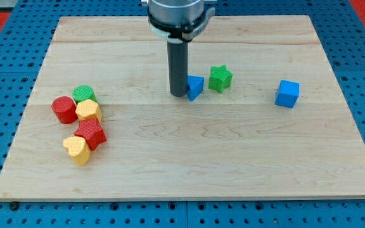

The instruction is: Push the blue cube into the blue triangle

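Observation:
The blue cube (287,94) sits on the wooden board (189,164) toward the view's right. The blue triangle (195,87) stands near the board's middle, well to the left of the cube. My tip (179,95) rests on the board right against the triangle's left side, far from the cube. The rod rises straight up to the arm's mount at the view's top.
A green star (220,78) stands just right of the blue triangle, between it and the cube. At the view's left lie a red cylinder (63,109), a green cylinder (83,94), a yellow block (88,111), a red star (91,133) and a yellow heart (76,149).

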You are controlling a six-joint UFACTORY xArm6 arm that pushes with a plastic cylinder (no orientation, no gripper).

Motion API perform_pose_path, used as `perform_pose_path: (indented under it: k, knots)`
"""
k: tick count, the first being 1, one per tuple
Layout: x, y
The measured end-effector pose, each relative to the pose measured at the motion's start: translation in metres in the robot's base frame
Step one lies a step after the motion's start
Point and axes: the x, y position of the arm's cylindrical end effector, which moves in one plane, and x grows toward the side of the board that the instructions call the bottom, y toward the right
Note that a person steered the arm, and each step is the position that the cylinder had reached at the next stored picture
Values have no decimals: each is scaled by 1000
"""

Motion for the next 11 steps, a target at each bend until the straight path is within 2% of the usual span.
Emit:
perform_pose_path:
  k: [1, 2, 3, 4, 5, 8, 9, 10, 11]
  knots:
    - [25, 27]
    - [29, 94]
    - [58, 138]
    - [57, 206]
    - [31, 223]
    - [-33, 231]
    - [-24, 197]
    - [8, 129]
    - [12, 94]
